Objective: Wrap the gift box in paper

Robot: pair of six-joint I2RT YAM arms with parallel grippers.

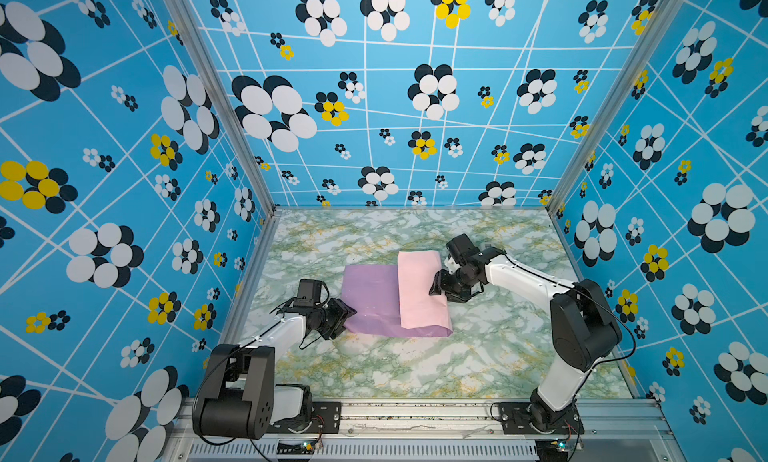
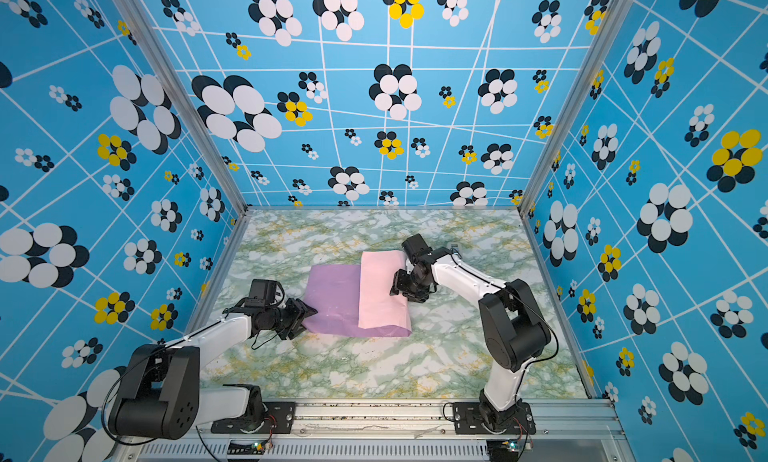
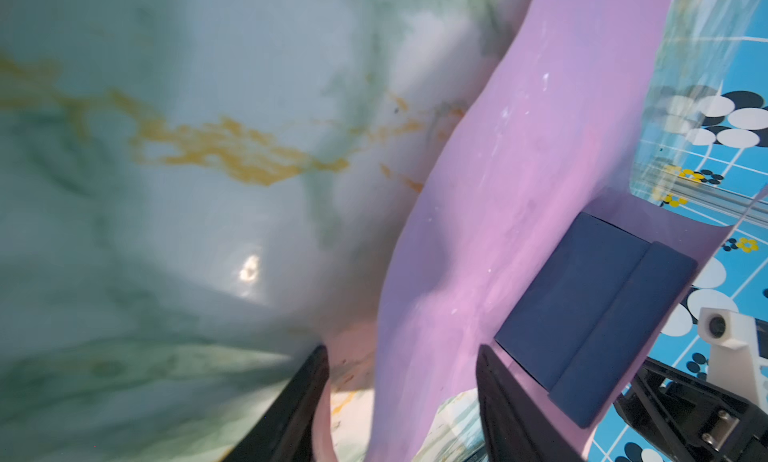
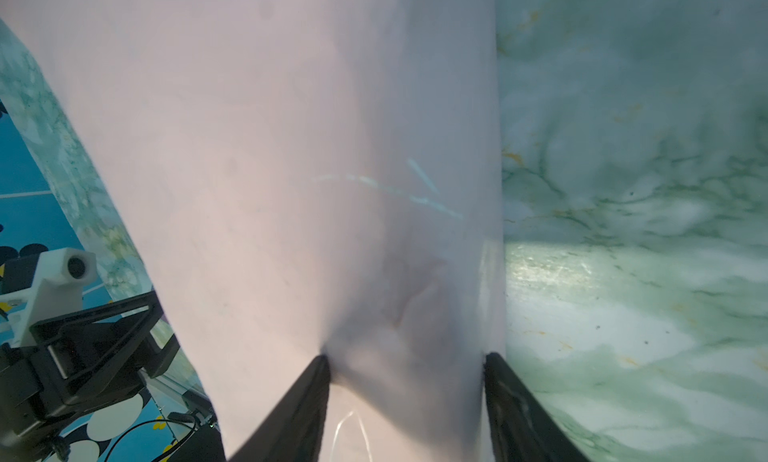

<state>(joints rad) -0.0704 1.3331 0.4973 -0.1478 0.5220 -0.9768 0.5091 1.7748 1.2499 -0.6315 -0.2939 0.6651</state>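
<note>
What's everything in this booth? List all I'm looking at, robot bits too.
paper: one sheet, lilac with a pale pink flap folded over, middle of the table
gift box: one, dark navy, hidden by the paper in both top views, seen in the left wrist view
table: one, green-and-white marble pattern
walls: three, blue with white, black and yellow flowers, around the table
left arm, right arm: two, white and black, at the table's front edge
left end effector: black, jaws apart at the paper's left edge
right end effector: black, jaws apart at the pink flap's right edge
</note>
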